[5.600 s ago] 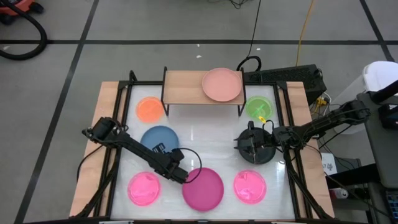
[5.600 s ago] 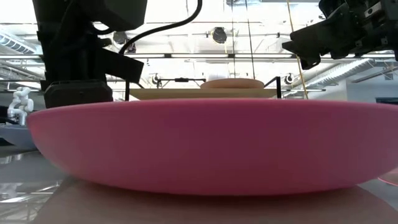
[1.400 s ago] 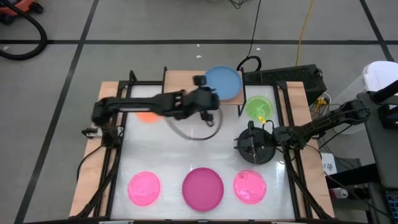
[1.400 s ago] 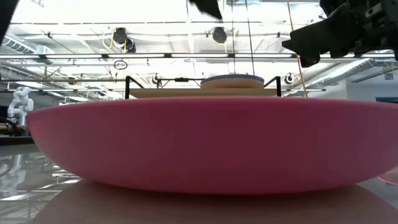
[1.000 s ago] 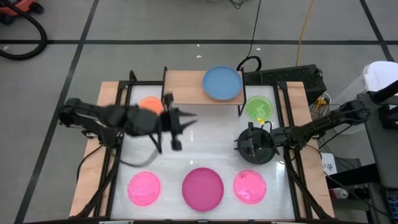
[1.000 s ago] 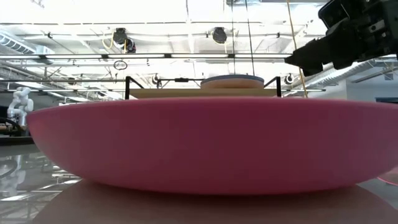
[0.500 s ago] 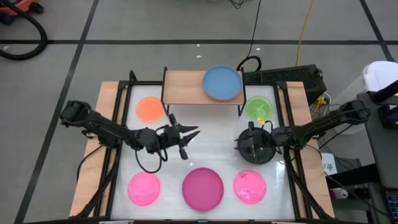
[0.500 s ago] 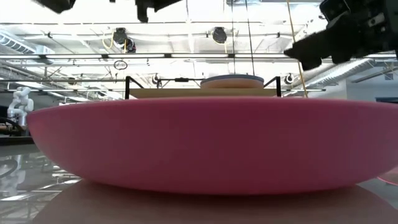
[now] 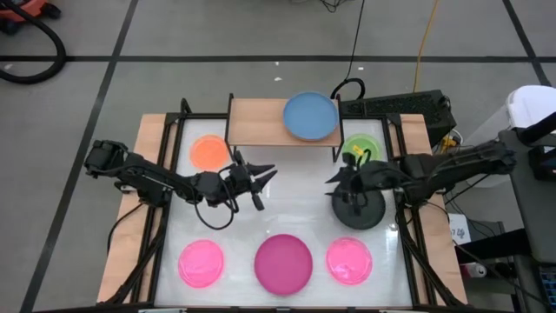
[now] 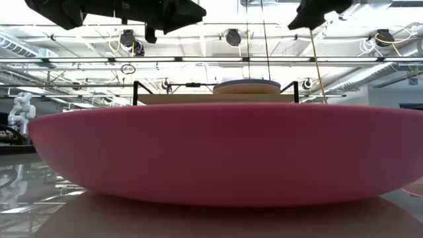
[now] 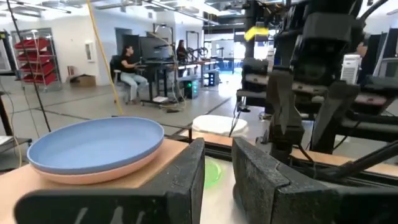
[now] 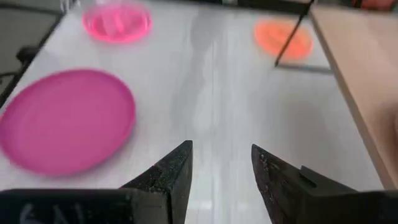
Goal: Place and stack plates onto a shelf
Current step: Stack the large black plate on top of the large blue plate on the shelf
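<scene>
The shelf (image 9: 261, 122) stands at the table's far edge with the blue plate (image 9: 311, 116) stacked on a salmon plate (image 11: 93, 173). The orange (image 9: 209, 152), green (image 9: 360, 148), black (image 9: 360, 211), magenta (image 9: 283, 263) and two hot-pink plates (image 9: 201, 263) (image 9: 349, 261) lie flat on the table. My left gripper (image 9: 265, 184) hovers open over the table's middle, pointing level toward the shelf's right end (image 11: 217, 174). My right gripper (image 9: 340, 179) hangs open above the black plate's far-left rim, slanting down toward the table's left (image 12: 222, 168). Neither holds anything.
The shelf's thin black legs (image 12: 292, 37) stand between the orange plate and the green plate. The magenta plate (image 10: 218, 155) fills the low view right in front of that camera. Bare white tabletop (image 9: 295, 187) lies between the two grippers. People sit at desks in the room beyond.
My left gripper has risen from low over the table to about shelf height over its middle, levelling out and rolling, and opened. My right gripper has risen a little higher above the black plate and tipped up, still open. The black plate stays flat on the table.
</scene>
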You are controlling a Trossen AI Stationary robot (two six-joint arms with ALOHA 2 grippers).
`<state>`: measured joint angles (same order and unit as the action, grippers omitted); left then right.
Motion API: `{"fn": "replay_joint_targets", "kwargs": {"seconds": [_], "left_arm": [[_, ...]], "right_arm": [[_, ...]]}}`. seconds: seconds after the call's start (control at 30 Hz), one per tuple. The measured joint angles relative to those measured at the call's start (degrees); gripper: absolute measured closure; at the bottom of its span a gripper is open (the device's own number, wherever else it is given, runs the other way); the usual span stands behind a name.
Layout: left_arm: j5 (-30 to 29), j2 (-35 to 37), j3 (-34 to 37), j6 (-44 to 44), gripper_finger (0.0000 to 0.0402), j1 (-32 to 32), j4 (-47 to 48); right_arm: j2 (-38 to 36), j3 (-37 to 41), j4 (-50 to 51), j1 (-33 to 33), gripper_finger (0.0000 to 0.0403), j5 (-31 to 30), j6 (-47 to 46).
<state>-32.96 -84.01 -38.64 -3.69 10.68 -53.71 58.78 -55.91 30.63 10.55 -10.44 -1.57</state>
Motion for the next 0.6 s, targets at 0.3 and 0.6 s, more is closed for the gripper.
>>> {"fn": "replay_joint_targets", "kwargs": {"seconds": [0.3, 0.6], "left_arm": [[0.03, -0.01, 0.00, 1.41, 0.0314, -0.15, 0.10], [0.07, 0.00, 0.01, 3.18, 0.0314, -0.15, 1.57]], "right_arm": [[2.01, 2.77, 13.66, 0.40, 0.0257, 9.67, -9.39], [2.12, 16.76, 9.44, 4.44, 0.0257, 16.66, -24.02]]}}
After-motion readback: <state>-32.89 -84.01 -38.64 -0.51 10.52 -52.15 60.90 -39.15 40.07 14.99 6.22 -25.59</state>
